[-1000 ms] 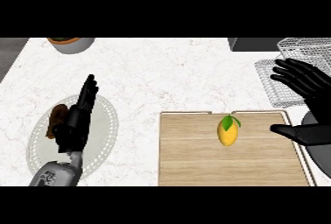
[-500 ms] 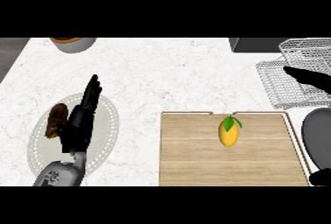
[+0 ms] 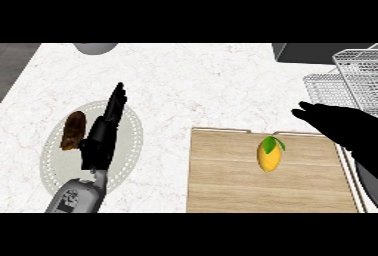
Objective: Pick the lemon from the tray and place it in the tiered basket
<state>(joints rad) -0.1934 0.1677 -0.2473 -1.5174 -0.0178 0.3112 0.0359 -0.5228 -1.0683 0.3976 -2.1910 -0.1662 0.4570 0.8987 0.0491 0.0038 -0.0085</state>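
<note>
Pale wood: a flat rectangular wooden tray [image 3: 229,190] lies on the white marbled stone counter [image 3: 199,85], lower right of centre. Contents: one yellow lemon with a green leaf [image 3: 271,154], lying in the tray's upper middle part, leaf end toward the far edge. Nothing touches the lemon.

Grey wire tiered basket [image 3: 347,85] stands at the right edge of the counter, beyond the tray's far right corner. Two mesh levels show; whether anything sits inside them cannot be told from this view.

Pale round plate with a dotted rim [image 3: 133,145] lies left of the tray, well apart from it. On its left part rests a brown oblong food item [image 3: 74,131].

Rim of a grey round bowl [image 3: 95,48] is cut off at the counter's far edge, upper left; contents hidden.

Left hand [image 3: 103,135]: black, fingers straight and pressed together, pointing away from the robot, held over the plate's middle just beside the brown item. Holds nothing.

Right hand [image 3: 341,124]: black, seen above the tray's right edge, near the lemon but apart from it. It shows as a dark shape; the fingers are extended, pointing left.

No readable writing, brand or label anywhere.
</note>
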